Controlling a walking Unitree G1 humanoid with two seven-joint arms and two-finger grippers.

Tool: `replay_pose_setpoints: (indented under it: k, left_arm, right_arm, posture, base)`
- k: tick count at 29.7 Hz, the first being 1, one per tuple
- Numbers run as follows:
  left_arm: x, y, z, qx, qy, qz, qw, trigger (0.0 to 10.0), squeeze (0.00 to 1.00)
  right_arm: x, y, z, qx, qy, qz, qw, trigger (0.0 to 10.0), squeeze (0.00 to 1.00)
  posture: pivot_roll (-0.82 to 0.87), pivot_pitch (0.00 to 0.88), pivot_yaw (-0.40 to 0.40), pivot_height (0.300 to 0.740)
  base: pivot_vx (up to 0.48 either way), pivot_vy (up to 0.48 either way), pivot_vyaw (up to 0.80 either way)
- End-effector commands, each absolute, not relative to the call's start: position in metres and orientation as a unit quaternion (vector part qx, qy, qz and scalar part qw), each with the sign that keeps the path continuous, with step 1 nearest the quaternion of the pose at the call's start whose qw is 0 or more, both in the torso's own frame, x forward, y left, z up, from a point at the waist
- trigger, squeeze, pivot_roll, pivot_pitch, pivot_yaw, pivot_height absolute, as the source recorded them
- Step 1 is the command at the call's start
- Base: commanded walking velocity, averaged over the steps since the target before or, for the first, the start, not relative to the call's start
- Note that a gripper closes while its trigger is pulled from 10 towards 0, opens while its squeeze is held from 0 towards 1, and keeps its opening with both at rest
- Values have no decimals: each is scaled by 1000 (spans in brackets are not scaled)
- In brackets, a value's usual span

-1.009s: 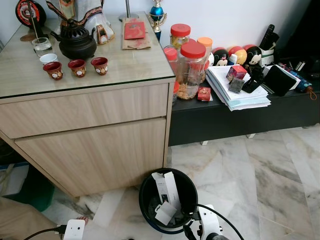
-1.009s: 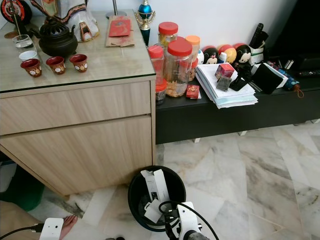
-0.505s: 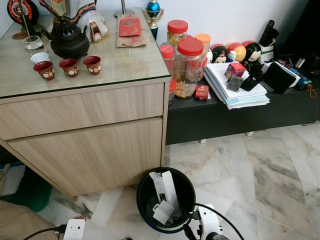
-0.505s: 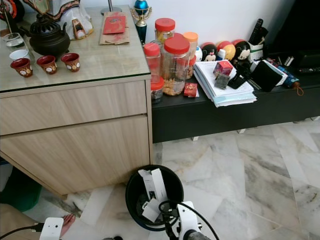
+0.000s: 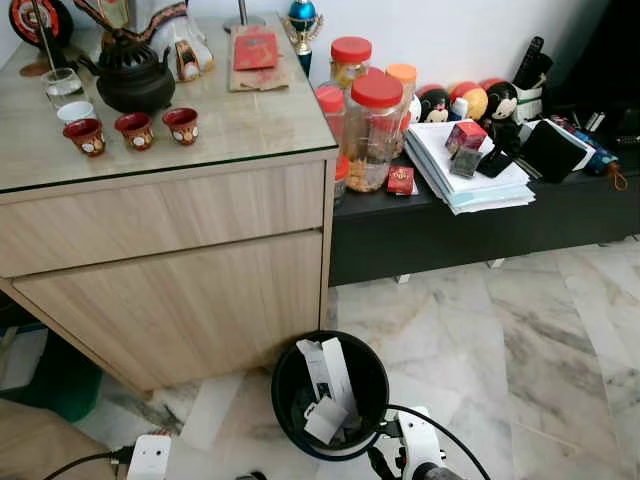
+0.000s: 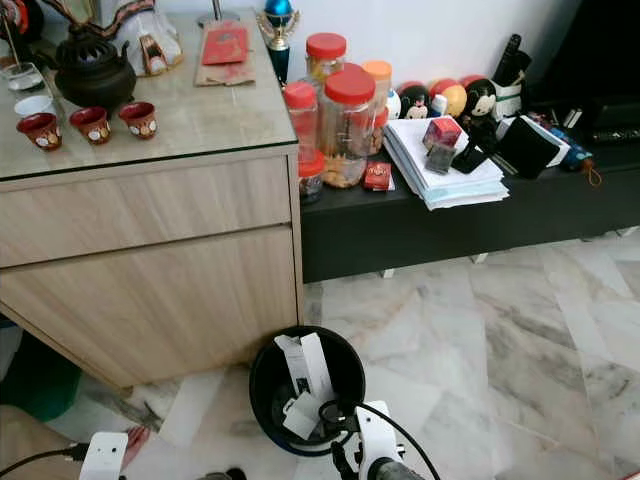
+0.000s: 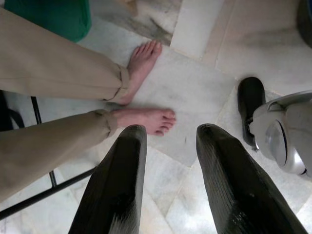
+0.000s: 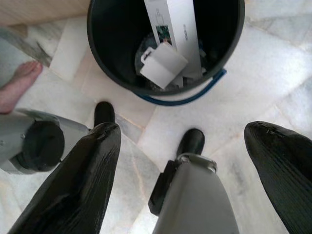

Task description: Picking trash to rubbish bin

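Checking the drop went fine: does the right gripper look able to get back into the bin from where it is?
Probably yes. The right gripper hangs open just outside the bin, whose mouth is uncovered; only white boxes and some crumpled plastic lie inside, and nothing stands between.

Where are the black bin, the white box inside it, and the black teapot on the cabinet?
black bin (image 5: 284, 372), left eye view, left rim
white box (image 5: 329, 372), left eye view, middle of the long face
black teapot (image 5: 135, 85), left eye view, body
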State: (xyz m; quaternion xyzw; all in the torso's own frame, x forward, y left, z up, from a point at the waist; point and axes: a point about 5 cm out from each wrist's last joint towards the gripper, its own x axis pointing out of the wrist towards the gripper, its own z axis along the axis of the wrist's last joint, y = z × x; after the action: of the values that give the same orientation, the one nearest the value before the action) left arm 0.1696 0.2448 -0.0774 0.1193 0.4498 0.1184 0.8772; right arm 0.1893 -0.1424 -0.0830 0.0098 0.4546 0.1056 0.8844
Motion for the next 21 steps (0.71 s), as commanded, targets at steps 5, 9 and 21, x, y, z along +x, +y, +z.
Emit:
replay_pose_setpoints:
  k: [5,9,21]
  left_arm:
    - [161,244,-82,117,462,115,871,10000,0]
    - [161,243,-82,116,462,115,872,10000,0]
    - [159,244,-83,114,464,118,871,10000,0]
  right_arm:
    - [186,-143,-85,15,458,100,883,10000,0]
    - [186,-143,-84,15,457,101,884,10000,0]
    - [188,-142,-84,13,454,103,885,10000,0]
  posture:
    - [138,106,-15,740]
    - [138,106,-16,740]
    - [136,106,-22,740]
  base:
    - [-286,0,0]
    - [-292,0,0]
    - [-204,0,0]
